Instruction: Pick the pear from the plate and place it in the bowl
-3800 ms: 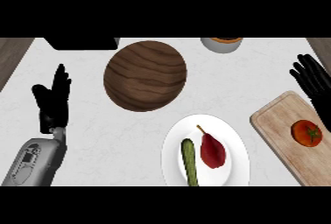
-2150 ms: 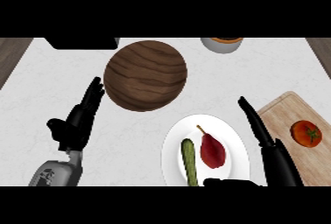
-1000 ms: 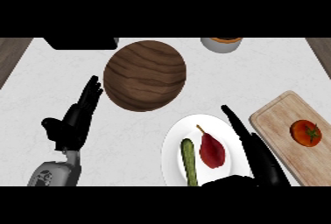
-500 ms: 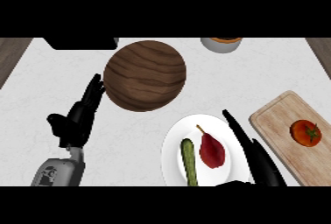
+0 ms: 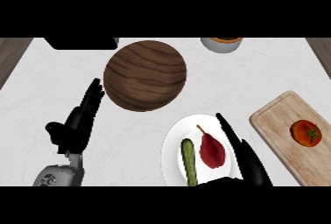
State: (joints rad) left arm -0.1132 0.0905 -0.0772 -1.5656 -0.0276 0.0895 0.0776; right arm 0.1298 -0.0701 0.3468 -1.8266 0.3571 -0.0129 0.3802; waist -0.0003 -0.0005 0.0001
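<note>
**Right hand beside the pear on the plate**

A dark red pear (image 5: 212,149) with a thin stem lies on the round white plate (image 5: 173,148) in the lower middle of the frame, just right of a long green cucumber (image 5: 189,162) on the same plate. The black right hand (image 5: 242,153) reaches up from the lower edge along the pear's right side, its fingers straight and extended, holding nothing; whether they touch the pear cannot be told. The round brown wooden bowl (image 5: 145,75) sits above and to the left of the plate, apart from it. The black left hand (image 5: 76,127) shows at the lower left, fingers straight and pointing toward the bowl, resting open. A light wooden cutting board (image 5: 278,122) at the right edge carries a red tomato (image 5: 306,133). A small grey cup (image 5: 220,44) stands at the upper edge.
</note>
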